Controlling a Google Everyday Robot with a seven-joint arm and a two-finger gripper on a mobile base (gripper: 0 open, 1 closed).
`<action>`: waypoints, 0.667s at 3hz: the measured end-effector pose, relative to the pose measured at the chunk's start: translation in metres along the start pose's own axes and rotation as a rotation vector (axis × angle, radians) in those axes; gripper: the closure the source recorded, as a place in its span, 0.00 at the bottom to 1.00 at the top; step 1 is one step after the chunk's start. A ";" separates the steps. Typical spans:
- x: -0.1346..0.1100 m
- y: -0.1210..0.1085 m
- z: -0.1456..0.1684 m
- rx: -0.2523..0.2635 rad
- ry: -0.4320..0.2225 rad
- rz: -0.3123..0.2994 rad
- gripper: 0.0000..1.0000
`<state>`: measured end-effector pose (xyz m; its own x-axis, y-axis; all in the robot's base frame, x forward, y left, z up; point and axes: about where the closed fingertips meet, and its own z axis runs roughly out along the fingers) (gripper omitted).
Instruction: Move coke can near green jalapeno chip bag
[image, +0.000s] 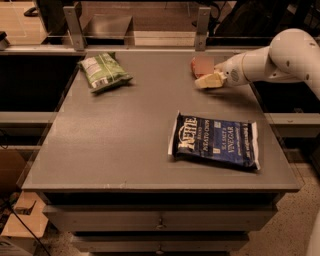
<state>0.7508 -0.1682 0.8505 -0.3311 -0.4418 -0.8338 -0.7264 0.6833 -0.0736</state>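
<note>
The coke can (201, 64) is a small red can at the far right of the table, next to the gripper's tip. My gripper (208, 79), on a white arm (280, 57) coming in from the right, is half open and closing around the can just above the tabletop. The green jalapeno chip bag (103, 72) lies flat at the far left of the table, well apart from the can.
A dark blue Kettle chips bag (215, 141) lies flat at the front right of the grey table (120, 145). A rail with two metal posts (73, 27) runs along the table's far edge. Drawers sit under the front edge.
</note>
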 end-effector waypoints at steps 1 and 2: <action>-0.009 0.006 -0.001 -0.009 0.012 -0.044 0.64; -0.041 0.029 0.001 -0.053 -0.011 -0.142 0.88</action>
<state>0.7438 -0.1297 0.8823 -0.2163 -0.5251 -0.8231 -0.7962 0.5828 -0.1626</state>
